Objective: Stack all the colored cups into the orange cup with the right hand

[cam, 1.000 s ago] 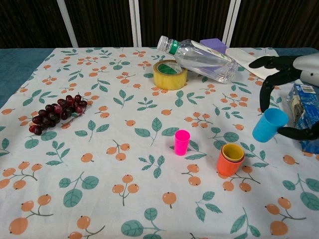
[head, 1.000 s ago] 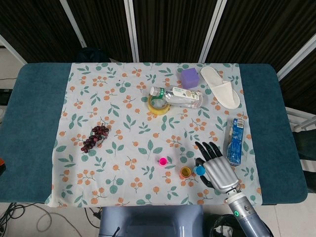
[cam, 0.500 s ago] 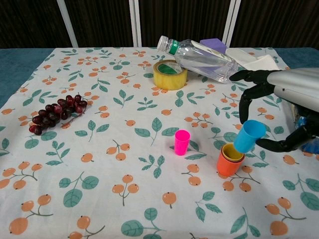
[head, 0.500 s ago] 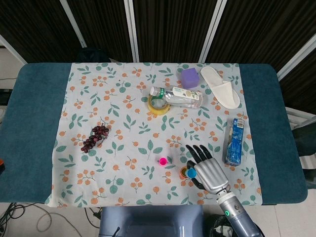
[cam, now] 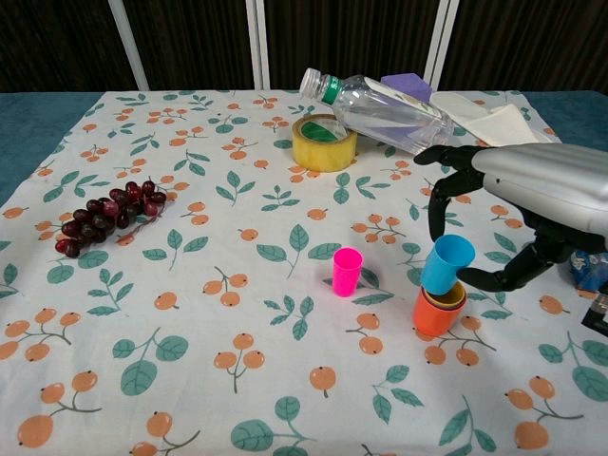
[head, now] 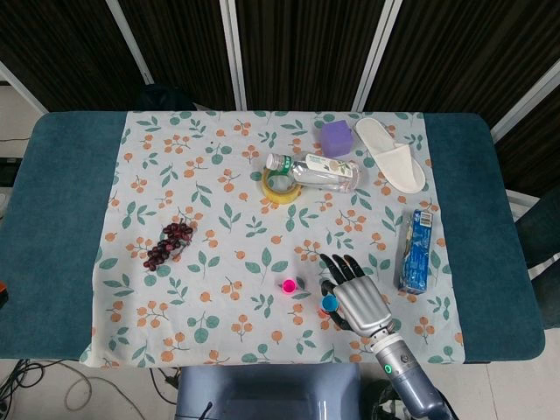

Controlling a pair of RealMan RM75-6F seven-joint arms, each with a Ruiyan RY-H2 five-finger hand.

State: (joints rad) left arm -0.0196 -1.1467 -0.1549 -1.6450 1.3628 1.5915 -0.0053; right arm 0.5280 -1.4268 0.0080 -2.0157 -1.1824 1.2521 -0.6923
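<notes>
Four small cups in play: blue cup (cam: 446, 263) pinched in the right hand (cam: 532, 204), orange cup (cam: 436, 313) standing on the floral cloth (cam: 190, 285) of the tabletop with a yellow cup (cam: 446, 294) already nested inside, pink cup (cam: 347, 271) upright and alone just to the left. Fingers (cam: 439, 204) spread and arched over the blue cup, thumb underneath from the right, so held lightly at its wall and not wrapped. Blue cup's base dipping into the yellow one's mouth, rim up, long axis tilted toward the upper right and not yet plumb with the stack. Seen from the head view, hand (head: 354, 302) covering most of the stack, only the blue rim (head: 330, 304) showing.

Judging by look: thin, stiff, smooth plastic, very light, likely to slip or tip the stack if pushed sideways. Best gripped on the wall just below the rim, leaving the base free to seat. Straightening to vertical probably needed before letting go. Left hand visible only at the far left edge of the head view.
</notes>
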